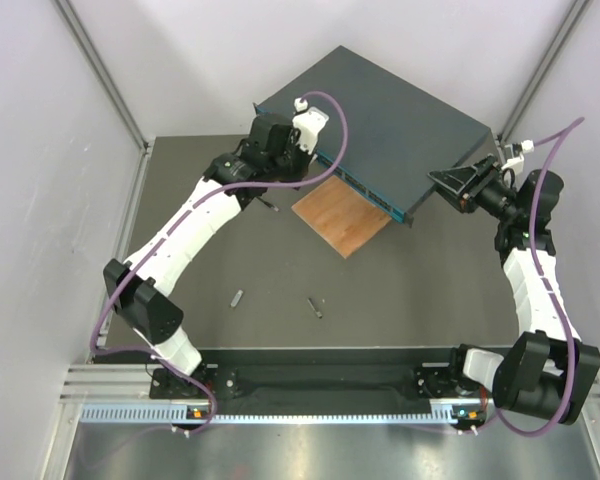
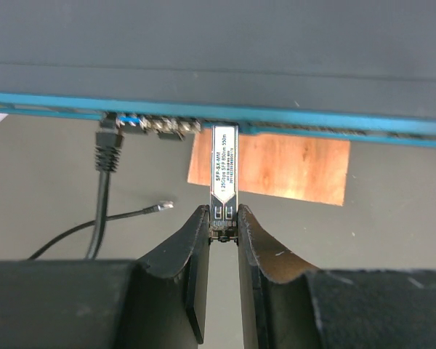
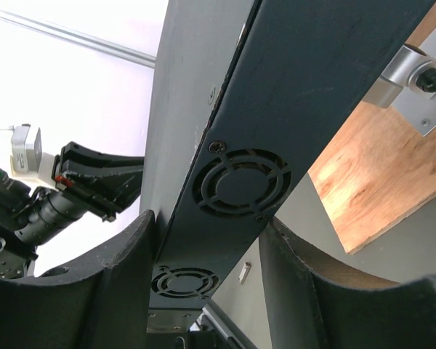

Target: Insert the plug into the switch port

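Plug [image 2: 224,171]: tip at teal front of switch [image 2: 218,51] | left gripper [image 2: 224,218] clamped on its tail | right gripper [image 3: 209,222] gripping switch side edge | advice: keep plug square to that front, push straight.

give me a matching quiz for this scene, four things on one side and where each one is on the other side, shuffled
Things
1. plug
2. wooden board
3. black cable
4. switch

Places
A. socketed in the teal front face
B. side edge between the jaws of the right gripper
C. lying on the table, partly under the switch
D. pinched between the jaws of the left gripper, tip at the front face

Pairs: 1-D, 2-C, 3-A, 4-B
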